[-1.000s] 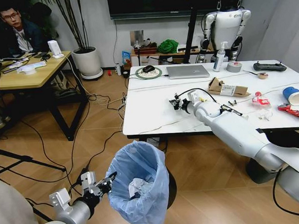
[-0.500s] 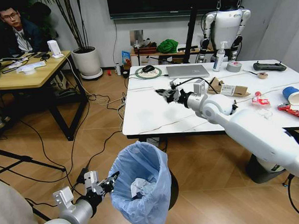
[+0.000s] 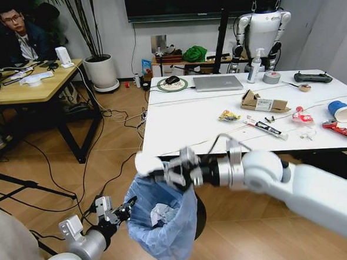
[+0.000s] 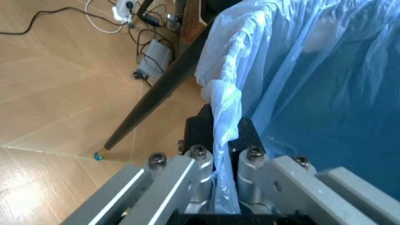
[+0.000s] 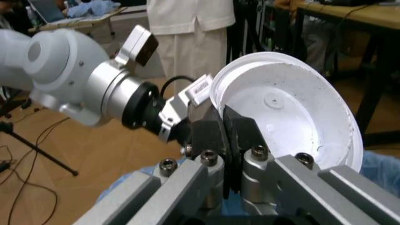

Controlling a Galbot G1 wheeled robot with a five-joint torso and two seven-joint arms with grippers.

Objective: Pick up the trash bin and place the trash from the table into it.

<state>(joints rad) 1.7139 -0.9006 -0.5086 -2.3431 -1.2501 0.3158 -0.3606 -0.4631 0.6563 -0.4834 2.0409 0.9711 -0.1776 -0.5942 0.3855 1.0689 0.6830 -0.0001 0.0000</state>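
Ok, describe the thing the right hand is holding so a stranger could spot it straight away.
Start at the white marble-look table, then drop to the light-blue bag-lined round trash bin in front of its near edge. Over the bin's rim, the right hand is shut on a shallow round white plastic bowl, the only smooth, rigid white piece among crumpled litter.

Head camera high, looking down – wrist cameras close on trash bin

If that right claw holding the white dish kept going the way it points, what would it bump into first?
Probably the left gripper, which sits just past the white dish that the right gripper grips over the trash bin. Depth is hard to judge, so it might pass just above.
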